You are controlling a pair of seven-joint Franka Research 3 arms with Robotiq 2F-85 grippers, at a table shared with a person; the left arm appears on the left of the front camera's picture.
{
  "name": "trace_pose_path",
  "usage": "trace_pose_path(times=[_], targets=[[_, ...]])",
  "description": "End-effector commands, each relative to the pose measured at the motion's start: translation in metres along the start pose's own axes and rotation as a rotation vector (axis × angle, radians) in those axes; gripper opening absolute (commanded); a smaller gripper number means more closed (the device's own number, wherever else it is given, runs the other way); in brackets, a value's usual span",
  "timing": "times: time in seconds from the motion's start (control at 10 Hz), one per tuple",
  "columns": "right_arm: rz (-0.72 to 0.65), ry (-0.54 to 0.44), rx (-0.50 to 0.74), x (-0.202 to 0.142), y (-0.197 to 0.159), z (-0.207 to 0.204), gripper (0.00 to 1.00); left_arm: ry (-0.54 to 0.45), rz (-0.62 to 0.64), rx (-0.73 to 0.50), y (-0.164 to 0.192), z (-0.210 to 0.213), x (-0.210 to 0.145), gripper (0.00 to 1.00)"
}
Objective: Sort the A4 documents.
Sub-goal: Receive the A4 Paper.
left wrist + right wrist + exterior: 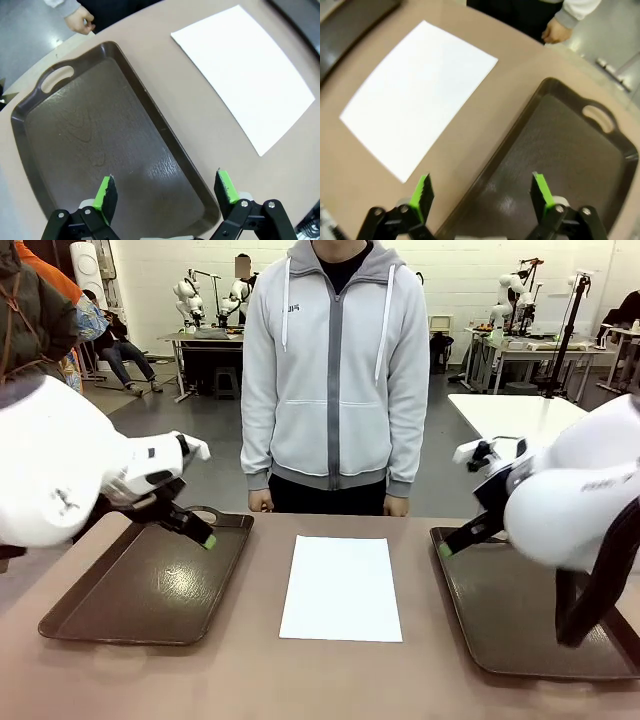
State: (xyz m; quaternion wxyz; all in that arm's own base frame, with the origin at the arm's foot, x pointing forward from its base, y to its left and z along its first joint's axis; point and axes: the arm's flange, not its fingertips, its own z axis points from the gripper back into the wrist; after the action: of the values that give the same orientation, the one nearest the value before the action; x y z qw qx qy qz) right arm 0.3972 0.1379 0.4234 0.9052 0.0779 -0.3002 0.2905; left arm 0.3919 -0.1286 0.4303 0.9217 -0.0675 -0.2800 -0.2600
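A white A4 sheet [341, 587] lies flat in the middle of the table, between two dark brown trays; it also shows in the left wrist view [247, 70] and the right wrist view [417, 92]. My left gripper [207, 540] hovers open over the left tray [110, 602], and its green pads [106, 192] stand wide apart above the tray floor [100, 145]. My right gripper [445, 548] hangs open over the inner edge of the right tray [500, 625], with its pads [422, 192] straddling that tray's rim [520, 120]. Both grippers hold nothing.
A person in a grey hooded jacket [335, 370] stands at the far side of the table, hands [262, 502] hanging at the edge. Both trays have a handle cut-out [56, 80] at the far end. Another table [520, 415] stands behind at the right.
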Motion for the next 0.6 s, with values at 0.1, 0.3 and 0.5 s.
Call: trace_pose_path(times=[0.1,0.3,0.5], targets=[[-0.084,-0.052,0.130,-0.002,-0.063,0.046,1.00,-0.089,-0.074,-0.098,0.021,0.048,-0.028,1.00],[-0.105,-0.105,0.144,-0.006,-0.076,0.069,1.00,-0.173,-0.115,-0.113,0.045,0.062,-0.036,1.00],[-0.118,-0.150,0.168,-0.011,-0.083,0.088,1.00,-0.272,-0.102,-0.184,0.067,0.087,-0.045,1.00]])
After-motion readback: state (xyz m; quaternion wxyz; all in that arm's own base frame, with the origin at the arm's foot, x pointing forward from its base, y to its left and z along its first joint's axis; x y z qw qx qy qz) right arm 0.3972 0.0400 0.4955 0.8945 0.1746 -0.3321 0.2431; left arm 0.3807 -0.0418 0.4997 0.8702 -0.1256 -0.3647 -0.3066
